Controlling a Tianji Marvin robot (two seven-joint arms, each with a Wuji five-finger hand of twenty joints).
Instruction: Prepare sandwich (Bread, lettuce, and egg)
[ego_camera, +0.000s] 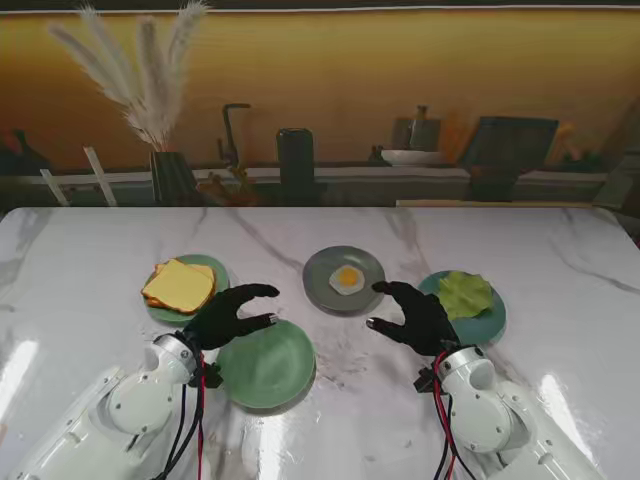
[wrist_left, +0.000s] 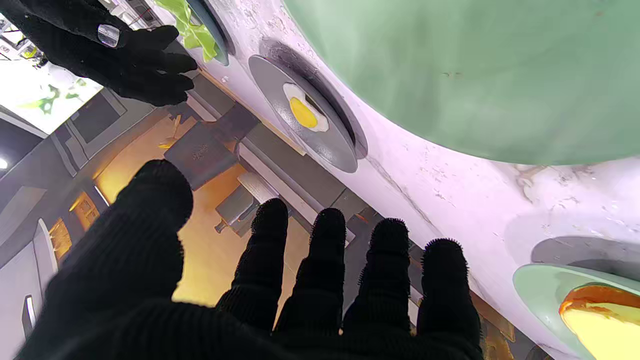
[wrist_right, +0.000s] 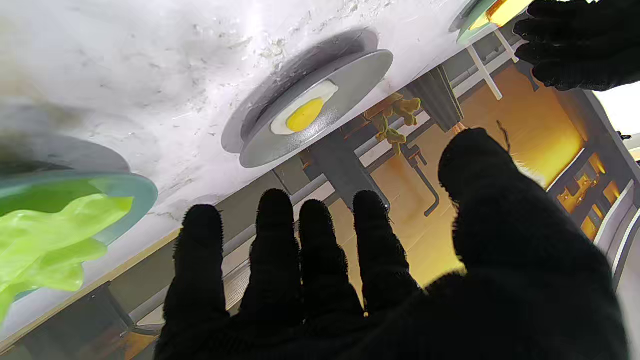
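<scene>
Marble-white worktop (ego_camera: 100, 260): nothing assembled yet. The empty green round plate (ego_camera: 266, 366) waits at six o'clock; yellow bread slices (ego_camera: 180, 285) at ten, white-and-yellow fried egg (ego_camera: 347, 279) at twelve, green lettuce leaf (ego_camera: 466, 293) at two. The left hand (ego_camera: 232, 314) and right hand (ego_camera: 412, 314) hover with fingers spread, holding nothing.

Bare marble (ego_camera: 345, 345) between hands

Stacked square slices of yellow bread (ego_camera: 179, 285) lie flat on a pale green plate (ego_camera: 216, 271) at left. A white fried egg with yellow yolk (ego_camera: 347, 280) lies centred on a grey round plate (ego_camera: 322, 285); a crinkled green lettuce leaf (ego_camera: 466, 294) lies on a teal plate (ego_camera: 493, 320) at right.
</scene>
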